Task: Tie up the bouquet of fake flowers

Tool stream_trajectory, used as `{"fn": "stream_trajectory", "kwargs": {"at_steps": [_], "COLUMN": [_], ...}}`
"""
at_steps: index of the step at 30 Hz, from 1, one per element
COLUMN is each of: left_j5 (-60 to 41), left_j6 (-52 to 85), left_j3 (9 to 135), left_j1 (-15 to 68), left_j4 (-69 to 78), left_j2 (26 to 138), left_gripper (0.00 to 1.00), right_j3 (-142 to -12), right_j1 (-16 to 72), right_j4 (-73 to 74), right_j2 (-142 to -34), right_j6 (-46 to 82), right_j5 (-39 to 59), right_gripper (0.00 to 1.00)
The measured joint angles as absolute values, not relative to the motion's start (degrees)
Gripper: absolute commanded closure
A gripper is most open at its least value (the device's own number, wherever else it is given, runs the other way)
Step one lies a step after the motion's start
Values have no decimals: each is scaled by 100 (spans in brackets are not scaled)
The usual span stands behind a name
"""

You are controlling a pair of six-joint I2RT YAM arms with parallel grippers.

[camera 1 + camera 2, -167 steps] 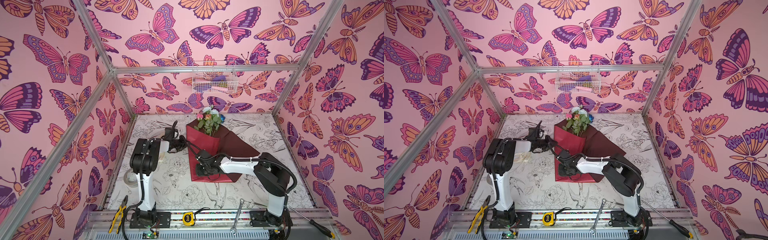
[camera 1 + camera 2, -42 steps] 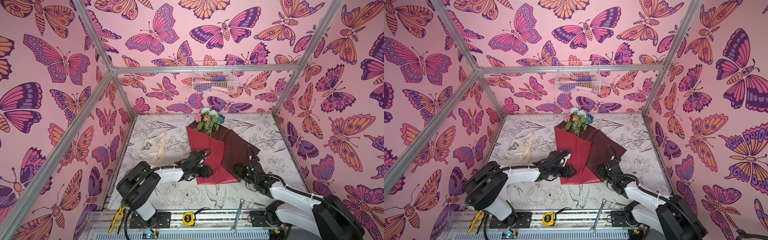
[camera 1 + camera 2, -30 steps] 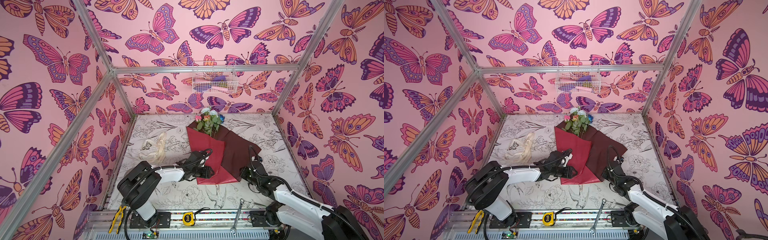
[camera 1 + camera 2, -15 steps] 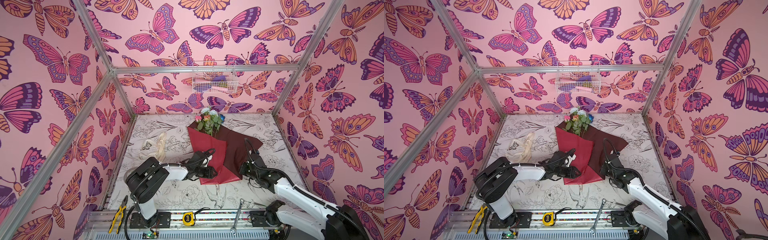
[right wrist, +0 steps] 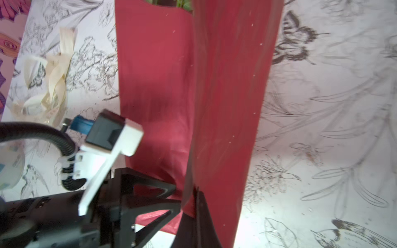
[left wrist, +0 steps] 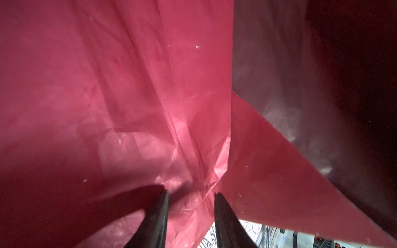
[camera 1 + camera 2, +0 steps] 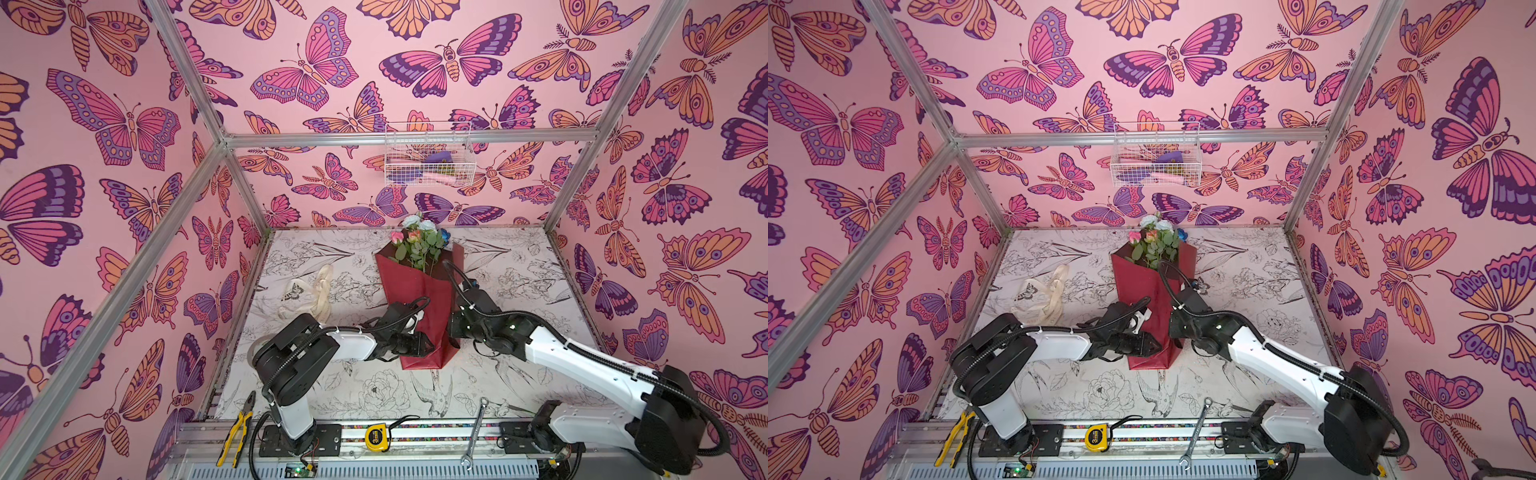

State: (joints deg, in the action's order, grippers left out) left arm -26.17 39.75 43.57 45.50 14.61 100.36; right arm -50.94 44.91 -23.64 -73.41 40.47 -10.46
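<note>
While the right tool is pinched on a flap of the wrapping paper, holding it up to close the wrap, the left tool stands apart astride the narrow stem end, likely to steady it. Beyond them the bouquet lies on the counter, its heads toward the back wall. The ribbon lies unused beside it.

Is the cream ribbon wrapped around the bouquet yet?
No, in a top view the cream ribbon lies in a loose heap on the table, apart from the bouquet.

Lab robot cell: aluminium frame, butterfly-print walls, wrench, tape measure.
</note>
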Motion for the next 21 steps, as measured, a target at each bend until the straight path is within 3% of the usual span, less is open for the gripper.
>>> {"fn": "stream_trajectory", "kwargs": {"at_steps": [8,17,21], "left_j5": [-2526,-1750,-1516], "left_j6": [4154,4762,5006], "left_j3": [4038,3485,3402], "left_j1": [4552,4410,3938], "left_j4": [1450,622,252], "left_j2": [9679,7977,7310], "left_gripper": [62,57,51], "right_j3": [-6003,-6189,-6366], "right_j1": [4748,4753,4753], "right_j4": [-2425,-2418,-2314], "right_j2": [-8423,-9015,-9428], "right_j6": [3767,3645,3592], "right_j5": [-760,-484,-399], "right_gripper": [100,100,100]}}
